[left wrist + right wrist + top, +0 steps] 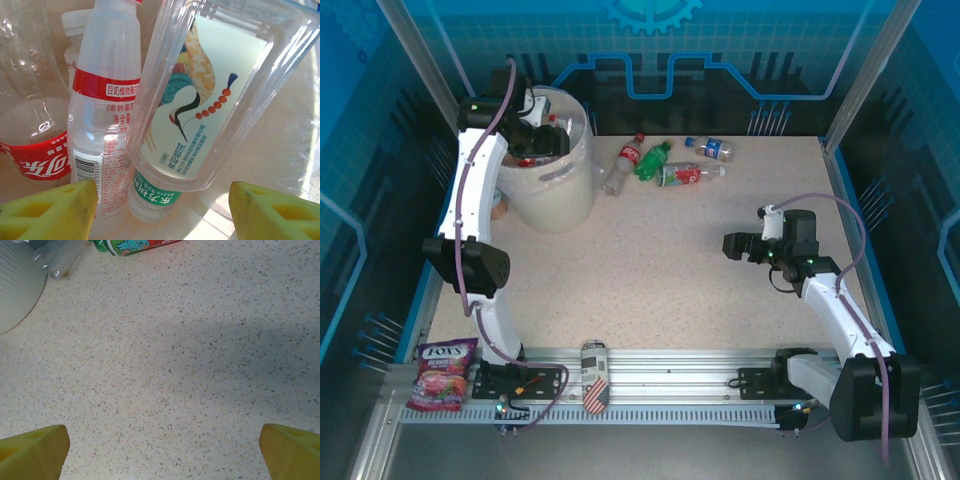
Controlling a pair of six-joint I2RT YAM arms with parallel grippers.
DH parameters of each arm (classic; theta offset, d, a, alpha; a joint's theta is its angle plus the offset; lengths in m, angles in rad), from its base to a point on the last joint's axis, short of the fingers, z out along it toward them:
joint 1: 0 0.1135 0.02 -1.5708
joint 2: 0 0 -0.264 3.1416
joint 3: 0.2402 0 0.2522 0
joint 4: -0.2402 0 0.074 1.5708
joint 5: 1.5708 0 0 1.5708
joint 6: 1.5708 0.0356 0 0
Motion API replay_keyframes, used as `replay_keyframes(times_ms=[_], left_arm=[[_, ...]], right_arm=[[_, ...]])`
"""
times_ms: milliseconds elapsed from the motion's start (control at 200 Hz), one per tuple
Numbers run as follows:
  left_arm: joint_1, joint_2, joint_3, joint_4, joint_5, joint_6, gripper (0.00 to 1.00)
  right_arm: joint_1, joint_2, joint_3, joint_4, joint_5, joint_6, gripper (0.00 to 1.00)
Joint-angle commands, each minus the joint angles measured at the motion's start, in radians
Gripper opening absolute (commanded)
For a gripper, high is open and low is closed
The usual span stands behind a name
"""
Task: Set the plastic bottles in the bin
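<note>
The cream-white bin [560, 190] stands at the table's far left. My left gripper [535, 132] reaches down into it. Its yellow fingertips [55, 212] are apart with nothing between them, so my left gripper [162, 212] is open. Just beyond it lie a square clear bottle with a crane picture [210, 95], a red-and-white labelled bottle [107, 100], a cola bottle [35, 130] and a green-labelled one [155, 197]. On the table lie a cola bottle [625, 163], a green bottle [653, 160], a red-labelled bottle [690, 174] and a blue-labelled bottle [712, 149]. My right gripper [745, 245] [162, 455] hangs open over bare table.
A candy bag [442, 372] and a striped can [594, 375] lie by the front rail. A small container [498, 207] sits left of the bin. In the right wrist view, the bin wall [15, 285] and a green-and-red label [135, 245] are at the top.
</note>
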Motion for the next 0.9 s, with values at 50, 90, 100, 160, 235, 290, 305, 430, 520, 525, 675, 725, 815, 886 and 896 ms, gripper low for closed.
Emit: replay_keyframes(times_ms=[50, 90, 100, 160, 235, 290, 305, 430, 520, 525, 675, 725, 815, 886, 896], left_arm=[[-0.001, -0.042, 0.031, 0.076, 0.054, -0.01, 0.68], [-0.001, -0.048, 0.023, 0.104, 0.063, -0.019, 0.68], [-0.001, -0.048, 0.022, 0.112, 0.065, -0.019, 0.68], [-0.001, -0.049, 0.013, 0.147, 0.077, -0.027, 0.68], [-0.001, -0.037, 0.012, 0.176, 0.079, -0.034, 0.69], [-0.001, -0.024, 0.016, 0.191, 0.078, -0.036, 0.69], [-0.001, -0.019, 0.018, 0.194, 0.077, -0.037, 0.7], [-0.001, 0.012, 0.033, 0.201, 0.079, -0.049, 0.67], [-0.003, 0.021, 0.014, 0.198, 0.071, -0.05, 0.63], [-0.003, 0.021, 0.012, 0.197, 0.071, -0.05, 0.63], [-0.003, -0.009, -0.12, 0.236, 0.062, -0.052, 0.55], [-0.003, -0.028, -0.18, 0.265, 0.062, -0.057, 0.53], [-0.003, -0.05, -0.245, 0.297, 0.056, -0.063, 0.52], [-0.003, -0.051, -0.244, 0.295, 0.053, -0.061, 0.52], [-0.003, -0.051, -0.242, 0.294, 0.052, -0.06, 0.52]], right_arm=[[-0.014, -0.014, 0.023, -0.015, -0.012, -0.016, 0.98], [-0.013, -0.016, 0.025, -0.017, -0.015, -0.015, 0.98], [-0.013, -0.016, 0.026, -0.017, -0.015, -0.014, 0.98], [-0.014, -0.018, 0.027, -0.016, -0.019, -0.011, 0.98], [-0.013, -0.021, 0.031, -0.021, -0.02, -0.009, 0.98], [-0.014, -0.026, 0.032, -0.024, -0.018, -0.01, 0.98], [-0.014, -0.027, 0.032, -0.026, -0.017, -0.01, 0.98], [-0.015, -0.037, 0.038, -0.039, -0.013, -0.011, 0.98], [-0.014, -0.042, 0.038, -0.043, -0.01, -0.011, 0.98], [-0.014, -0.042, 0.037, -0.043, -0.009, -0.011, 0.98], [-0.014, -0.047, 0.036, -0.046, -0.007, -0.011, 0.98], [-0.014, -0.047, 0.036, -0.048, -0.007, -0.013, 0.98], [-0.014, -0.048, 0.038, -0.05, -0.007, -0.014, 0.98], [-0.014, -0.049, 0.044, -0.053, -0.008, -0.014, 0.98], [-0.014, -0.048, 0.045, -0.055, -0.008, -0.014, 0.98]])
